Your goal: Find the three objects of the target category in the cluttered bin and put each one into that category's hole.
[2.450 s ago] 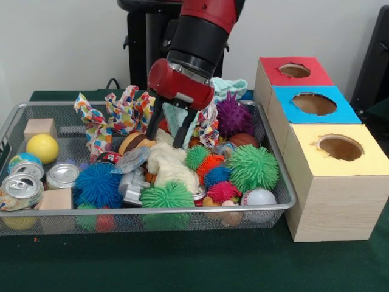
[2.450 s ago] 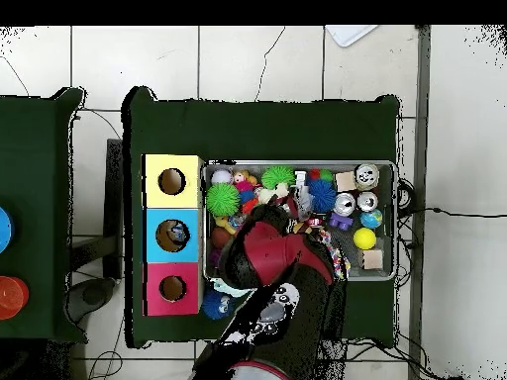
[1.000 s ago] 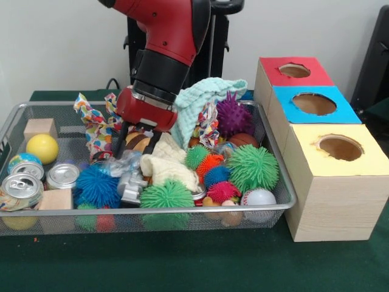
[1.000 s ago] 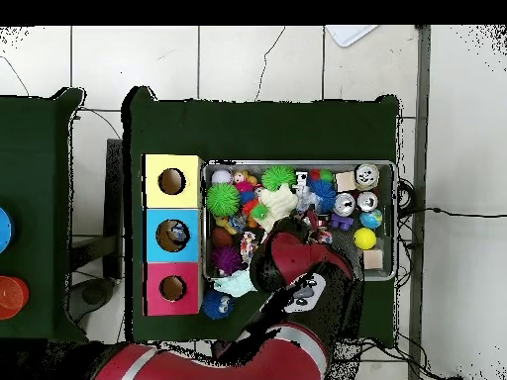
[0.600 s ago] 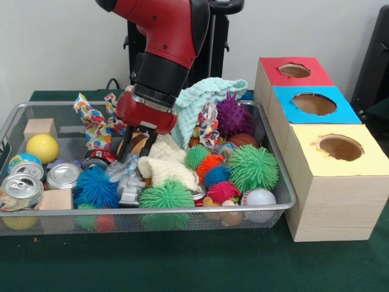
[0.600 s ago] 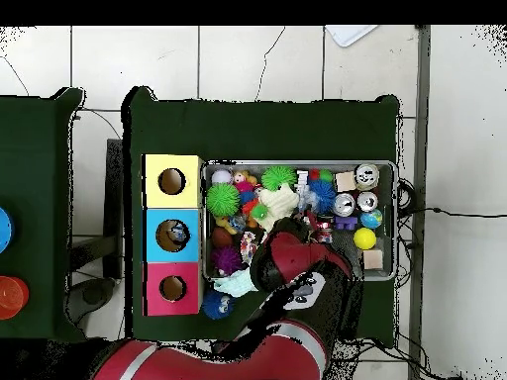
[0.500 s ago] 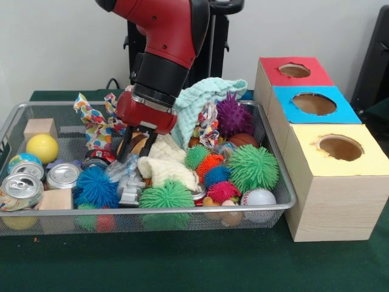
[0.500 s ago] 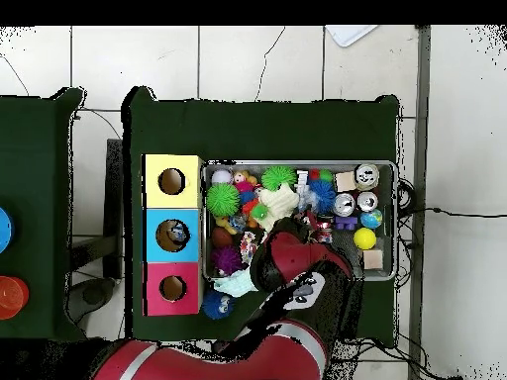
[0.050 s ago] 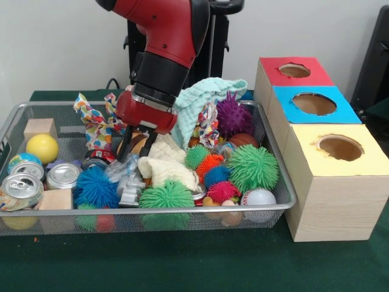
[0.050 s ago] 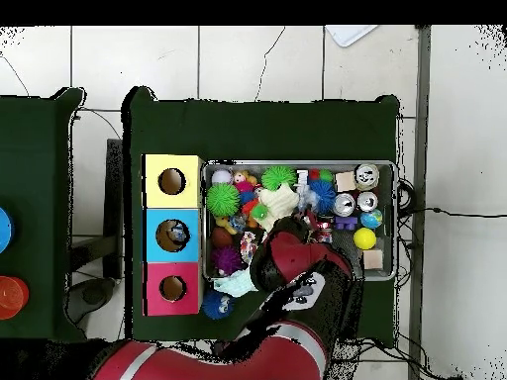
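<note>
Here the gripper (image 9: pixel 135 146) reaches down into the wire bin (image 9: pixel 267 159), fingers slightly parted and apparently empty, directly above the crumpled foil piece (image 9: pixel 126 165) beside the cream cloth (image 9: pixel 165 164).

The red arm (image 9: pixel 164 36) comes down from the upper left and bends at a black wrist section (image 9: pixel 159 78) into a red gripper (image 9: pixel 135 148) housing. It leans slightly, its lower end pointing down and to the left in the front view. Two thin dark fingers (image 9: pixel 126 144) reach down from the housing; the jaws stand a little apart, with a narrow gap between them. From overhead the arm (image 10: pixel 287 297) stretches up from the bottom edge, its red and black bulk hiding the gripper's tips.
</note>
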`<state>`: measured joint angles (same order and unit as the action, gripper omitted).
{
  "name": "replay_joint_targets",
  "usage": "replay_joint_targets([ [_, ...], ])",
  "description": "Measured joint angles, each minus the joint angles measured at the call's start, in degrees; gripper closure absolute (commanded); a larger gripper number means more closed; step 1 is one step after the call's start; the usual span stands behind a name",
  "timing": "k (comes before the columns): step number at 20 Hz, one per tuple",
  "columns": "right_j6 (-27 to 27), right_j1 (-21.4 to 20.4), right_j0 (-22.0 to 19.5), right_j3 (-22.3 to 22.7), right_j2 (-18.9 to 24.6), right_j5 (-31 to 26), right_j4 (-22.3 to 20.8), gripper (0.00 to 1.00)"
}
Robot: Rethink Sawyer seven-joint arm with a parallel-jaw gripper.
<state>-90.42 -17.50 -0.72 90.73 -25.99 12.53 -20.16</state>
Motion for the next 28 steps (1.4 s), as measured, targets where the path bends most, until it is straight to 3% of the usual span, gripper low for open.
replay_joint_targets([
  [6, 0.0, -5.7, 0.0, 2.0, 0.8, -6.1, -0.5, 1.0],
  [11, 0.0, -12.1, 0.1, 4.5, 1.8, -16.7, -0.5, 1.0],
  [15, 0.0, -14.8, 0.1, 5.4, 2.4, -20.7, -0.5, 1.0],
  [21, 0.0, -16.4, 0.1, 6.3, 3.7, -21.1, -0.5, 1.0],
  [28, 0.0, -18.5, -1.6, 9.1, 8.9, -21.1, 0.6, 1.0],
])
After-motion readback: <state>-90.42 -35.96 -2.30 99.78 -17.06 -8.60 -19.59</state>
